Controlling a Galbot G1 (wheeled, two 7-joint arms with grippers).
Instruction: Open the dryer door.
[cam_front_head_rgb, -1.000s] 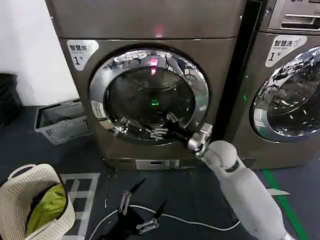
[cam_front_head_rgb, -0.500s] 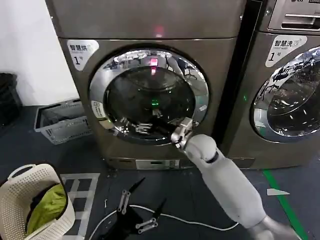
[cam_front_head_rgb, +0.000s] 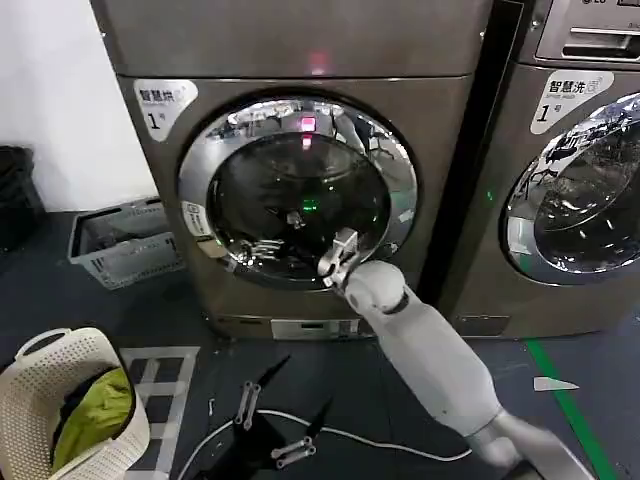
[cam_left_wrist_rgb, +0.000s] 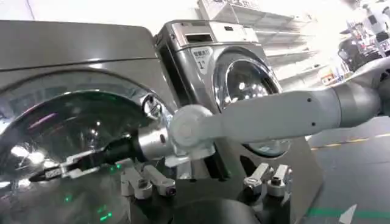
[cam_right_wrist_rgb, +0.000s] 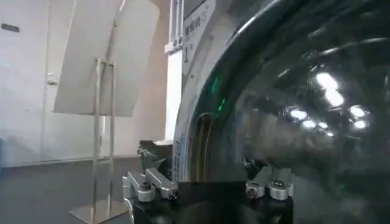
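The dryer door (cam_front_head_rgb: 300, 180) is a round, chrome-rimmed glass door on the grey machine marked 1, and it is closed. My right arm reaches up from the lower right. The right gripper (cam_front_head_rgb: 305, 240) is low on the glass near the door's middle, pointing toward its left rim. From the left wrist view the right gripper (cam_left_wrist_rgb: 42, 176) lies close along the door (cam_left_wrist_rgb: 61, 128). In the right wrist view the door's glass (cam_right_wrist_rgb: 292, 109) and chrome rim lie just ahead of the open right gripper (cam_right_wrist_rgb: 204, 170), which holds nothing. My left gripper (cam_front_head_rgb: 305, 385) is parked low above the floor, open and empty.
A second machine (cam_front_head_rgb: 580, 180) stands close on the right. A grey crate (cam_front_head_rgb: 125, 240) sits by the wall at left. A white laundry basket (cam_front_head_rgb: 80, 410) with green and dark clothes is on the floor at front left. A white cable (cam_front_head_rgb: 380, 440) crosses the dark floor.
My right arm has swung left across the lower front of the door, from near its right rim to about its middle. The door stays closed and the left arm is still.
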